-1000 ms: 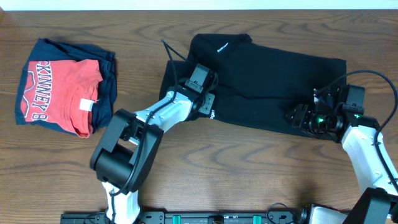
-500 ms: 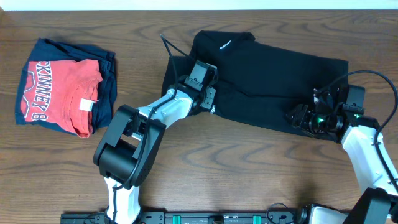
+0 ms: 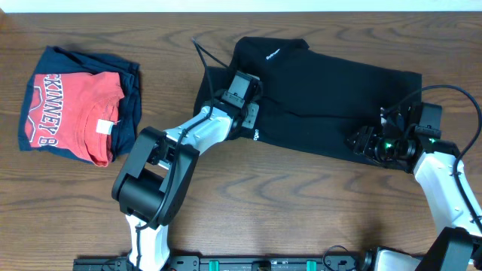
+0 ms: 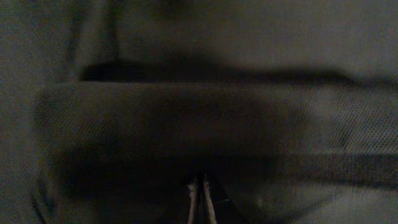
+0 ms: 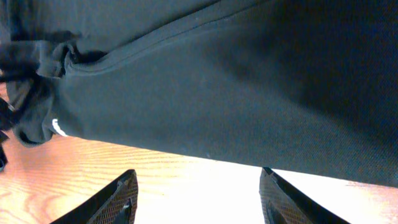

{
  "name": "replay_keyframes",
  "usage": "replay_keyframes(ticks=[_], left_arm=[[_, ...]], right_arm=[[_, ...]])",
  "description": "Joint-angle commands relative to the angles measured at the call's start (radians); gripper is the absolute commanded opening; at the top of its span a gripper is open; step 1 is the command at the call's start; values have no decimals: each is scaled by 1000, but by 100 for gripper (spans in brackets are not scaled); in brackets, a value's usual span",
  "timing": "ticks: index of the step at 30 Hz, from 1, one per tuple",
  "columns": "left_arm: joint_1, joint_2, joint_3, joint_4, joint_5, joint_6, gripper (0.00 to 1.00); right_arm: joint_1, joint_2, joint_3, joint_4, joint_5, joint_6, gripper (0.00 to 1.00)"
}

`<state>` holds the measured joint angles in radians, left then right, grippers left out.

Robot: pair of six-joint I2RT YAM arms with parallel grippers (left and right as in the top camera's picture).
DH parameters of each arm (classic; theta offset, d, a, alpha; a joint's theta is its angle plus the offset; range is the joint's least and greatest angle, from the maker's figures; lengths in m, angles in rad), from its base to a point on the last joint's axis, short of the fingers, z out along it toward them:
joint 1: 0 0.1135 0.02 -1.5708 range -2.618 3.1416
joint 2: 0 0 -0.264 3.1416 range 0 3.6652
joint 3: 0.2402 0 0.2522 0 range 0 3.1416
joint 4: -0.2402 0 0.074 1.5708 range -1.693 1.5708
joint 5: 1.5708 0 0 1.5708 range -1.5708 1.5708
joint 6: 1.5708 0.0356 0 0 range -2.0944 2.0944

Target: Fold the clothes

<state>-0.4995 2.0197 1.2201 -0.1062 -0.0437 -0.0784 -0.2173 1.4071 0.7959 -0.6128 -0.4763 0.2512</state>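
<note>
**Here, one pincer is pinching the shirt and the other is gaping beside its hem**

The black shirt (image 3: 331, 86) is lying spread across the table (image 3: 301, 203) towards 1 o'clock, with its white neck lettering (image 3: 269, 54) pointing to 12. The left gripper (image 4: 202, 200) is sitting at the shirt's 8 o'clock edge. In its wrist view the two pale finger edges are pressing together, dark cloth is crowding all round them, and a fold is running across the frame. From overhead the left arm's wrist is covering that part of the shirt, beside the small white mark (image 3: 256, 135).

The right gripper (image 5: 199, 199) is hovering at the shirt's 5 o'clock corner. Its fingers are standing wide apart and gripping nothing, with bare wood showing between them and the hem just beyond. Its cable (image 3: 452, 92) is arching by the shirt's 3 o'clock edge.

Well apart, at the table's 9 o'clock, a red T-shirt (image 3: 71, 113) is resting on a navy folded garment (image 3: 132, 83).
</note>
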Motion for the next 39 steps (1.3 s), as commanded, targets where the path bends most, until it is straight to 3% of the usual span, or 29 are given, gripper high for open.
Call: replay_keyframes(ticks=[1,10,17,21,32,39], left_arm=[[14,0,2,71,-48,19,7],[28,-29,16,256,-47,39,7],[24,-74,19,-28,74,36,11],[21,-78,16,-103,131,37,6],[21,7,5,18,213,36,6],[27,38,5,189,208,36,6]], right_arm=[[9,-6,12,1,2,-13,61],[9,-6,12,2,2,-12,60],[9,-6,12,-6,5,-13,61],[9,-6,12,5,9,-12,61],[9,-6,12,28,9,18,61],[9,-6,12,53,10,21,61]])
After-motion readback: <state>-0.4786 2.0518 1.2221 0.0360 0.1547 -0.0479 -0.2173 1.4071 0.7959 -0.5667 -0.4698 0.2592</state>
